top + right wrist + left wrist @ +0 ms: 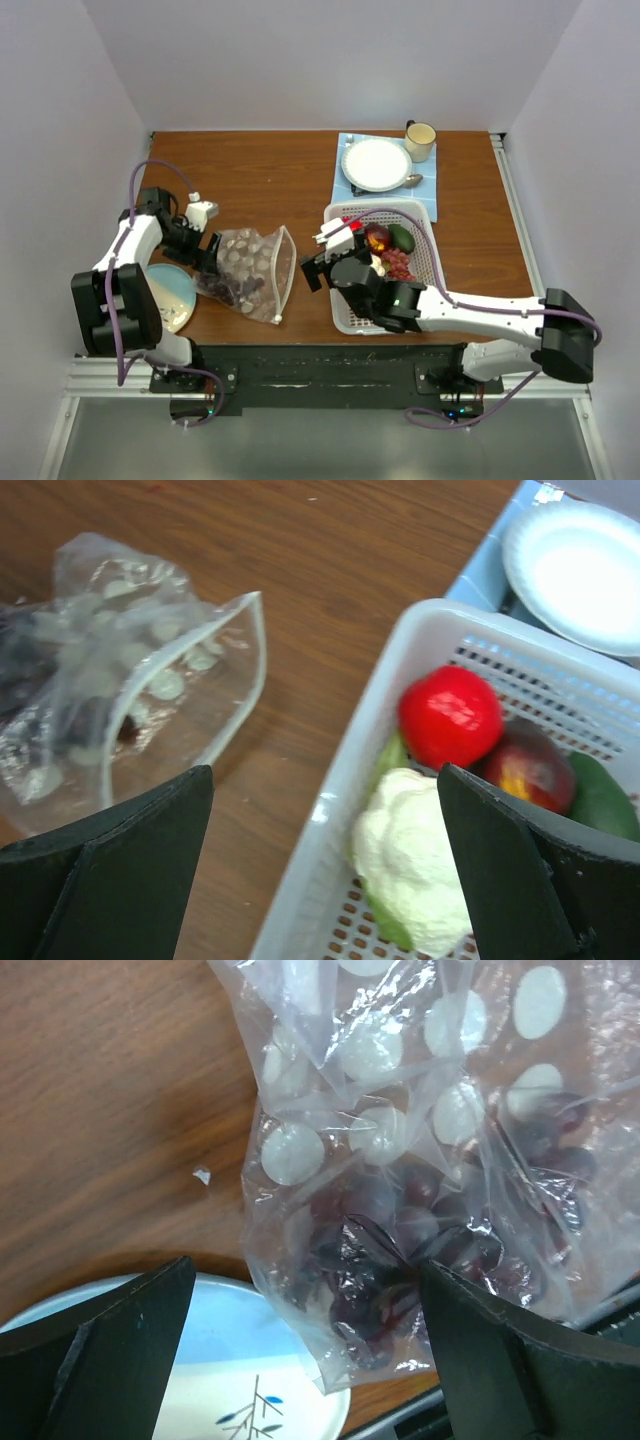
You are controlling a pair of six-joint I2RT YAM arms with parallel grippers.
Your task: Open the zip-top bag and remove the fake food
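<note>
Both sets of fingers are released, nothing held: L fingers spread wide over the closed end of the zip-top bag, R fingers spread wide w/ the bag off to their left and the white basket below and to their right.

Step in hand, as I read it: get the last fake food out, a dark purple bunch lying inside the bag, between the L fingers and closer to the one on the right of that view.

Doing it well:
- Pinch film only, at the bag's bottom corner. Don't clamp the bunch through the plastic.
- Lift that end so the bunch slides twd the mouth, which gapes on the R-finger side.
- R fingers could hold the mouth rim open or go in for the bunch. Film is slack and crinkly, prob. folds shut if dragged.
- Blue plate sits right under the L fingers. Don't snag it.

Bag looks clear w/ pale round dots, crumpled, lying flat on the desk, zip edge curling open. Already in the basket, around the right-hand one of the R fingers: red fruit, cream-white lumpy piece, dark reddish piece, green piece.
</note>
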